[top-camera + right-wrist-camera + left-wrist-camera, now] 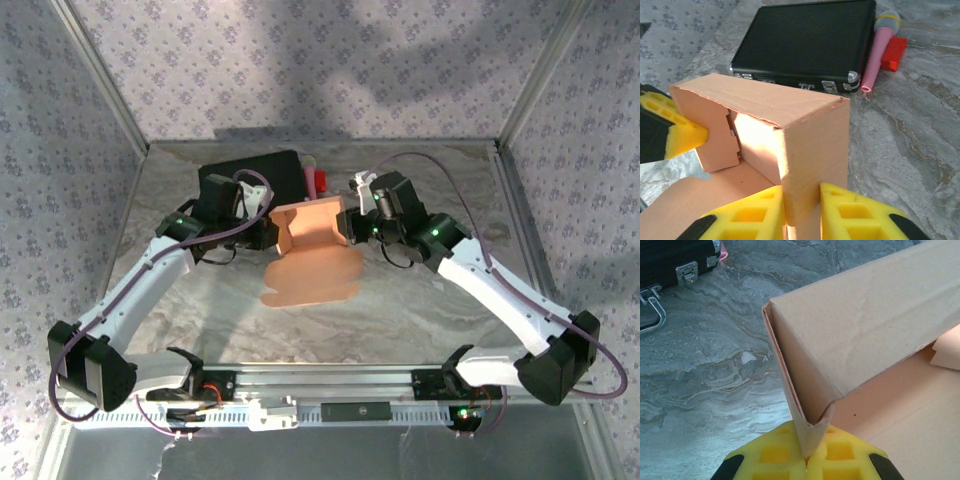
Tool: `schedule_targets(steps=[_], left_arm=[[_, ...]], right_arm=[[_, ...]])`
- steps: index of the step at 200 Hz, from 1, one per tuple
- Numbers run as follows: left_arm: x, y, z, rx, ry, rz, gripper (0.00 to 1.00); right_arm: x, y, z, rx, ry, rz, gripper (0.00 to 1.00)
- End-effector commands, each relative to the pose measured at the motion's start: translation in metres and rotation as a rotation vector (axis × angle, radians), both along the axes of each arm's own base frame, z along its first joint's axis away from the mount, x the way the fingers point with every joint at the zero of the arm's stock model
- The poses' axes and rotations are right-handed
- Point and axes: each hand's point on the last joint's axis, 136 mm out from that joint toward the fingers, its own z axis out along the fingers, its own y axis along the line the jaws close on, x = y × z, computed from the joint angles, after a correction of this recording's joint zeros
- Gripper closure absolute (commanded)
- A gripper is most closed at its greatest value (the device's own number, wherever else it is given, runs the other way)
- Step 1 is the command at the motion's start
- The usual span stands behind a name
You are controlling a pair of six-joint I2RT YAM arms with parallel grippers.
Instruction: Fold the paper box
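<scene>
Right wrist: paper box (810,125) wall inside closing right tool (802,207).

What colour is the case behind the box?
Black, with silver latches; the case shows best in the right wrist view.

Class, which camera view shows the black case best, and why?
The right wrist view: the black case lies nearly whole, top and latches visible. The top view has the left arm across part of it; the left wrist view catches one corner, with a latch and handle.
</scene>
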Motion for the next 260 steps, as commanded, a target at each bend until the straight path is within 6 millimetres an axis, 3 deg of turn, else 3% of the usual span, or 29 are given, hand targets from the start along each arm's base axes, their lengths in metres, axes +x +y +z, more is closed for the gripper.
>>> schedule_targets(steps=[1, 78, 156, 260], left_arm=[[-0.01, -0.016, 0.035, -0.072, -0.065, -0.079, 1.0], [-0.011, -0.022, 0.032, -0.036, -0.064, -0.083, 1.0], [-0.01, -0.021, 0.031, -0.008, -0.061, -0.043, 1.0], [-0.006, -0.02, 0.033, -0.007, -0.065, 0.034, 1.0]], right_arm=[[0.007, -0.002, 0.0, -0.043, -0.009, -0.048, 0.8], [0.013, -0.003, -0.017, -0.218, -0.025, -0.148, 1.0], [0.015, -0.004, -0.02, -0.295, -0.064, -0.212, 1.0], [0.008, -0.002, -0.031, -0.219, 0.002, -0.172, 1.0]])
